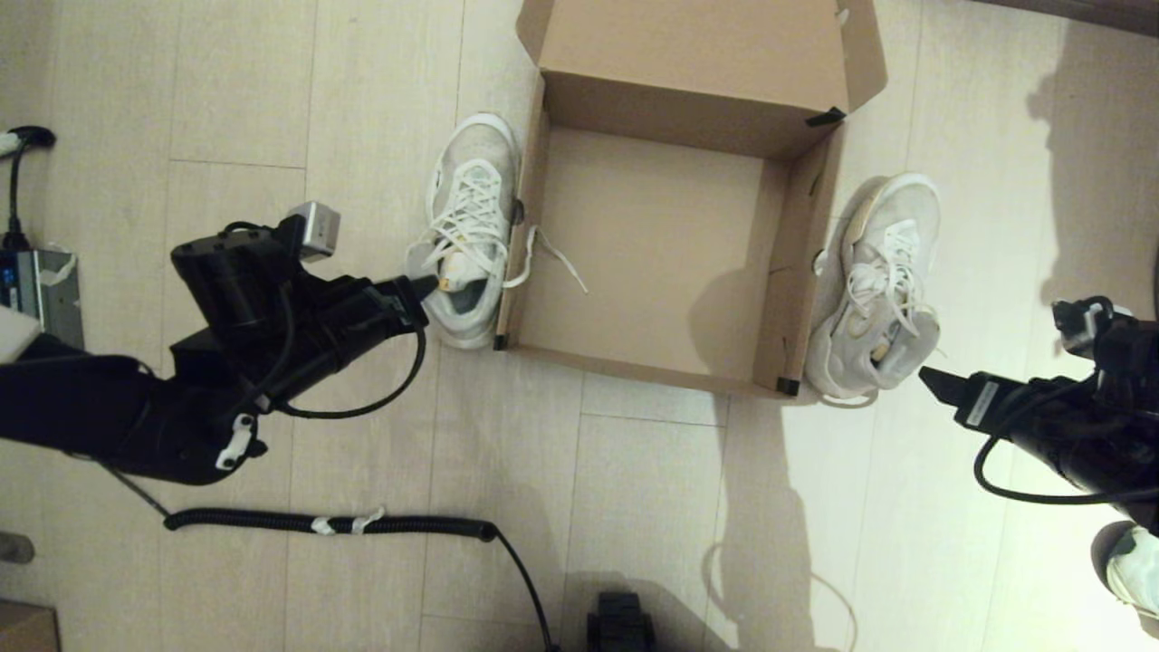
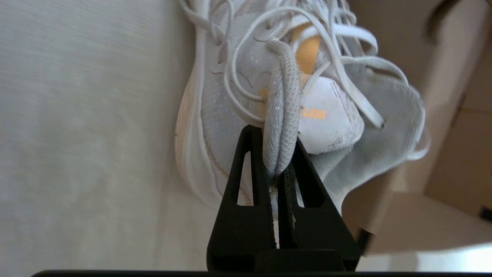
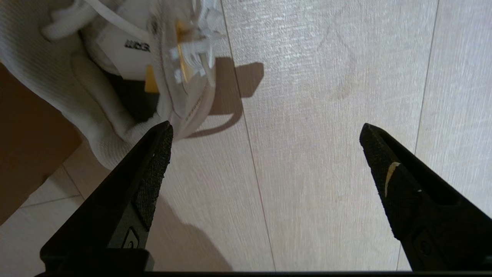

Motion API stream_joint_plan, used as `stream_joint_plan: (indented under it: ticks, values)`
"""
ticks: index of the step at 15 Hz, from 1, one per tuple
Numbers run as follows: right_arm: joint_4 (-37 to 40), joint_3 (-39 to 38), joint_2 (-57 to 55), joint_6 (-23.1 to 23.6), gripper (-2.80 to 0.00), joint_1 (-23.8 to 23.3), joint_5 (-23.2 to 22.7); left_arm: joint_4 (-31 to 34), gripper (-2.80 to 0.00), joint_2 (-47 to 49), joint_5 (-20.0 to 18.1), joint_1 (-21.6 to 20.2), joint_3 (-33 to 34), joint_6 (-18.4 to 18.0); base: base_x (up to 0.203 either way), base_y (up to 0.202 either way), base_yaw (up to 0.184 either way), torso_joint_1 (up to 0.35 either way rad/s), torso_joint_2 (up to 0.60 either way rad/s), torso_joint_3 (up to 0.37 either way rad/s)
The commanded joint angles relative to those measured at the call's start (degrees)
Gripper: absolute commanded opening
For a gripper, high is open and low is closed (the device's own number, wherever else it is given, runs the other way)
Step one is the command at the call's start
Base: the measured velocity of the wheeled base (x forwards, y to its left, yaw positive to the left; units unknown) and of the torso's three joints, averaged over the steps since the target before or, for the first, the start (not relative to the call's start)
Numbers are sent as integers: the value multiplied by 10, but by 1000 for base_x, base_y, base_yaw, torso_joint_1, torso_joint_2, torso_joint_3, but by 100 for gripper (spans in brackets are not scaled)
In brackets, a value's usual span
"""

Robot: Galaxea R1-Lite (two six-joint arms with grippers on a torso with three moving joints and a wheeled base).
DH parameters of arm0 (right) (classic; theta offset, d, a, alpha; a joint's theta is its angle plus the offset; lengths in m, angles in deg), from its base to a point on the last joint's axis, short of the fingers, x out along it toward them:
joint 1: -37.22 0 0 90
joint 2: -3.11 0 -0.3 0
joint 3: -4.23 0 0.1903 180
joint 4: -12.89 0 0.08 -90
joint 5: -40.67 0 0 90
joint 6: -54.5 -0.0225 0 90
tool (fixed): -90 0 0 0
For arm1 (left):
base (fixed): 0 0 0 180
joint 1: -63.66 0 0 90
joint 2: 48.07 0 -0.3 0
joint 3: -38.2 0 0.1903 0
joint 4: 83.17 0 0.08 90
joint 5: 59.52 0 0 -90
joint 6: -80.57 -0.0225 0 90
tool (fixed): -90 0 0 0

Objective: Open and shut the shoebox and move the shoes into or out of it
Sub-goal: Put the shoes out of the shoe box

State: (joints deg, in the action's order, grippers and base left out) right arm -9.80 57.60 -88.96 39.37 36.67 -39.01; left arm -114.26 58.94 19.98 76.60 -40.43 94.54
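Note:
The brown cardboard shoebox (image 1: 819,208) stands open on the floor, lid folded back, nothing inside but a trailing lace (image 1: 561,263). The left shoe (image 1: 466,226) lies against the box's left wall. My left gripper (image 1: 424,288) is shut on that shoe's grey collar (image 2: 282,127). The right shoe (image 1: 883,290) lies tilted against the box's right wall. Just near of its heel, my right gripper (image 1: 937,380) is open over bare floor, and the right shoe (image 3: 96,69) shows beside one of its fingertips (image 3: 159,150).
A black coiled cable (image 1: 335,523) runs across the floor near my left arm. A power strip (image 1: 36,281) sits at the far left. Pale plank floor (image 1: 634,507) lies in front of the box. Another white shoe-like object (image 1: 1136,566) shows at the right edge.

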Motion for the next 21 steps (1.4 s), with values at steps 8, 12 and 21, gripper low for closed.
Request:
stream_joint_plan:
  ticks: [8,12,21]
  values:
    - [-12,-16,11,-2,0,-15,-14,-4,-280,-52,53,79,93,2,0,0,0,0,0,0]
    - [-12,-13,12,1,0,-21,-16,-22,-280,-39,59,49,122,4,0,0,0,0,0,0]
    - [-12,-6,5,29,0,-45,-43,-102,-280,22,57,-47,87,5,0,0,0,0,0,0]
